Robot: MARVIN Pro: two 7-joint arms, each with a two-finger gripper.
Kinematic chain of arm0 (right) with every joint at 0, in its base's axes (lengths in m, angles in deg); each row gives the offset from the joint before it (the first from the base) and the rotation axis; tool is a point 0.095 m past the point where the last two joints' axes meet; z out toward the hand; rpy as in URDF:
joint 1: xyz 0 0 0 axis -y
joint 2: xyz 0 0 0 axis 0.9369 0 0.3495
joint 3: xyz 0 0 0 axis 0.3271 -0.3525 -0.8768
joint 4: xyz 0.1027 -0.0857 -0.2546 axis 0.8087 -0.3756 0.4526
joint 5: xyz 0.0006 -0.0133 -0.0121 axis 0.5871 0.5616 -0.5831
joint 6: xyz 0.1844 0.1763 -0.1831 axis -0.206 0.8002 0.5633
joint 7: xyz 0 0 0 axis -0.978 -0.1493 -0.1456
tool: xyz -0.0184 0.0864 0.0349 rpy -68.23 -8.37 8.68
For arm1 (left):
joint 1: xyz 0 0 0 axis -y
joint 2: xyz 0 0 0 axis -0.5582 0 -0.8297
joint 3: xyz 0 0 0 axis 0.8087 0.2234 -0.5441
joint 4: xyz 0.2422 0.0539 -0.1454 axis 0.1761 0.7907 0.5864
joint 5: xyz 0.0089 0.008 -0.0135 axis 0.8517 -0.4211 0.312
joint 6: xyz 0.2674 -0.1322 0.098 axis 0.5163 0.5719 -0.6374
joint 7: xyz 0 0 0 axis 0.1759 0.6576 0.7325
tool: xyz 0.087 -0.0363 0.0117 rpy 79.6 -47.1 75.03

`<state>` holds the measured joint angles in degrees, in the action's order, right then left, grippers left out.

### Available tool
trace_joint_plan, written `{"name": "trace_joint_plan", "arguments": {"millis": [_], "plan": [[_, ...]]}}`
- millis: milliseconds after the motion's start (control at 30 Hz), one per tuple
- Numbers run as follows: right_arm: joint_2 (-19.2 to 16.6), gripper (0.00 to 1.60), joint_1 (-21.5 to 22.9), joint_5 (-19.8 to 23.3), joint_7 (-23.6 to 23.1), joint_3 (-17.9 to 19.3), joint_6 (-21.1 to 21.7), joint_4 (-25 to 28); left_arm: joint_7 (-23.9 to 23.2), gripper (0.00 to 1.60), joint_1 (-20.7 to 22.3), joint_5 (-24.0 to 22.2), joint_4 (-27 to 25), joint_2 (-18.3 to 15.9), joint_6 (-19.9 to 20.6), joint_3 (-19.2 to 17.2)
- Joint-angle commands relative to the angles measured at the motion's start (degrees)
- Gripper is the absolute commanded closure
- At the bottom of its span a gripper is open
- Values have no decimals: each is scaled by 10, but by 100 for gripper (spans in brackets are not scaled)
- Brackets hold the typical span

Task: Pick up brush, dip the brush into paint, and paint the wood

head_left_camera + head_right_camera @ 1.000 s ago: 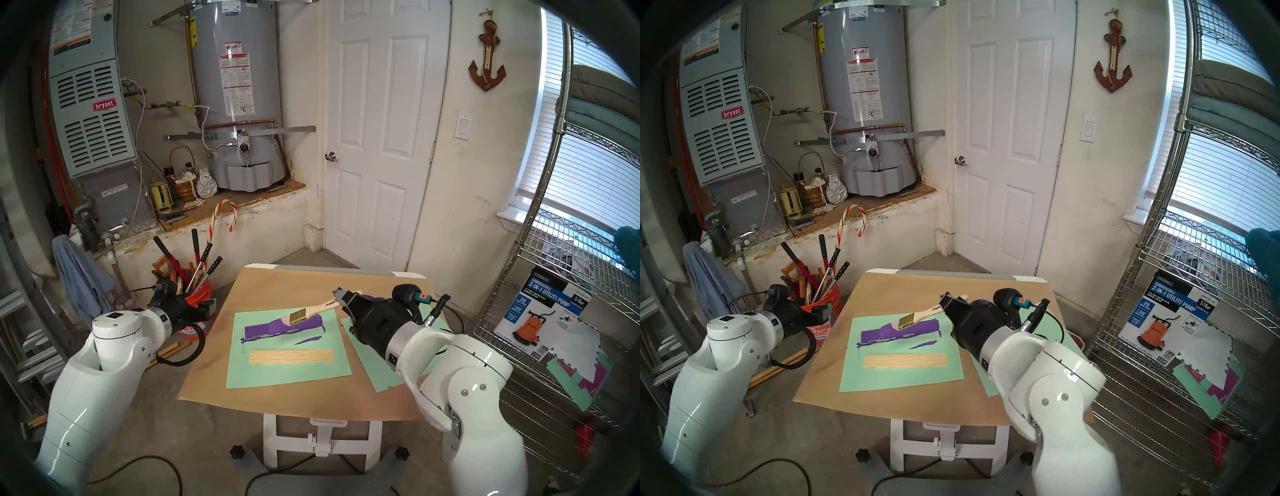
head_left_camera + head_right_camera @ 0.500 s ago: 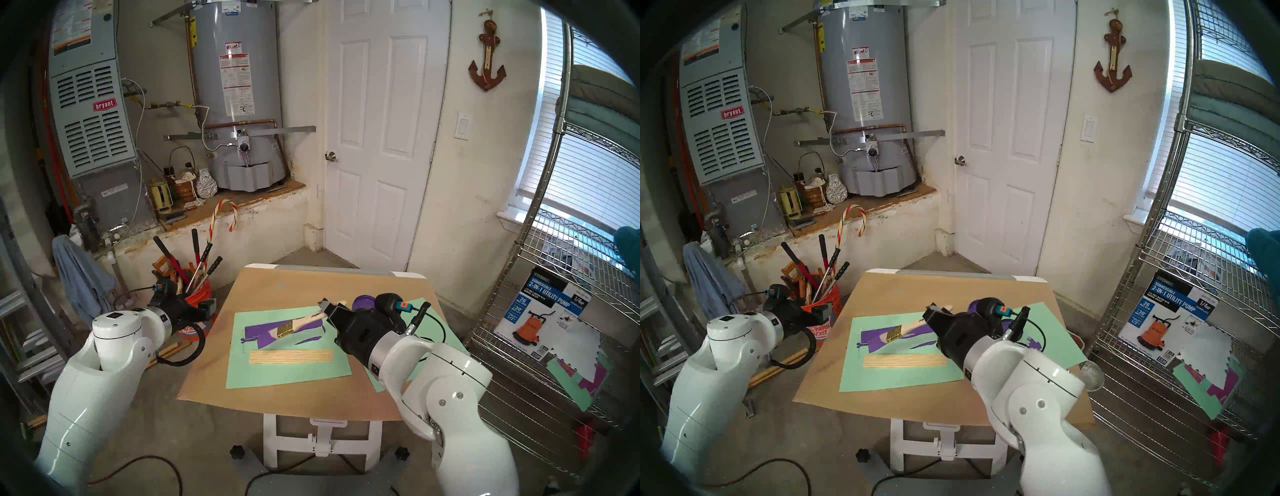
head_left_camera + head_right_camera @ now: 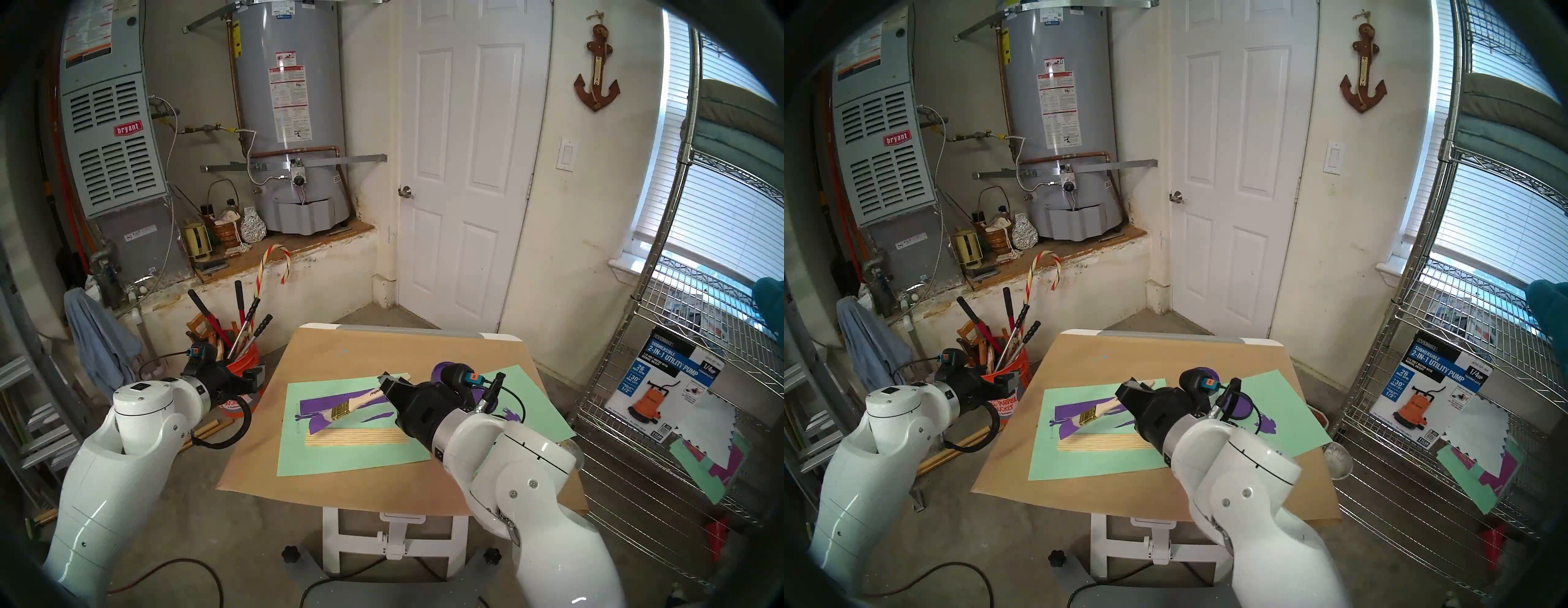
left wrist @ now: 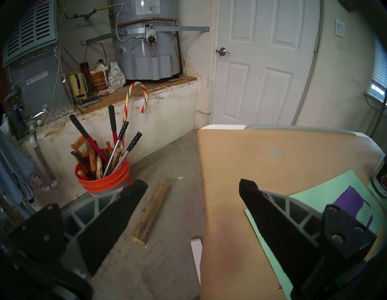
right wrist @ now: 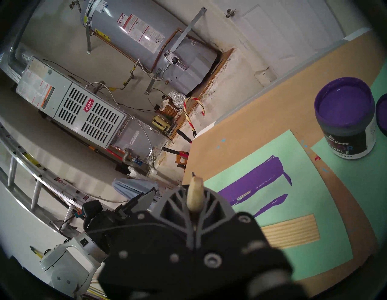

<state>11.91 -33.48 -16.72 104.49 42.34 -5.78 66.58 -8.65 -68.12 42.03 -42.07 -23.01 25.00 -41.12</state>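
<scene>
My right gripper (image 3: 388, 380) is shut on the pale handle of the brush (image 3: 340, 411), which slants down to the left. Its gold ferrule and purple bristles hang at the far left end of the wood (image 3: 356, 437), a bare tan ribbed panel; I cannot tell if they touch. In the right wrist view the handle end (image 5: 194, 195) pokes out between the shut fingers, with the wood (image 5: 291, 230) to the right. The open jar of purple paint (image 5: 345, 117) stands behind my right wrist (image 3: 443, 368). My left gripper (image 4: 192, 186) is open and holds nothing, off the table's left edge.
The wood lies on a green paper sheet (image 3: 352, 463) bearing a purple smear (image 3: 318, 403). A purple-smeared lid (image 3: 1240, 405) lies on a second green sheet at the right. An orange bucket of tools (image 4: 104, 180) stands by the left arm. A wire shelf (image 3: 679, 382) stands at the right.
My right arm has carried the brush left and toward me, from over the purple smear down to the wood's far left end. The jar and lid have come into view. The left arm stayed put.
</scene>
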Motion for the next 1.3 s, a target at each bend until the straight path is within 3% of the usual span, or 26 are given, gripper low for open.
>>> {"name": "trace_joint_plan", "arguments": {"millis": [0,1267], "plan": [[1,160,27,4,2,-22,-20,-8,1,0,3,-1,-9,-1,-1,-6],[-28,160,41,-7,18,-69,-66,-36,1,0,2,-1,-9,-1,-1,-6]]}}
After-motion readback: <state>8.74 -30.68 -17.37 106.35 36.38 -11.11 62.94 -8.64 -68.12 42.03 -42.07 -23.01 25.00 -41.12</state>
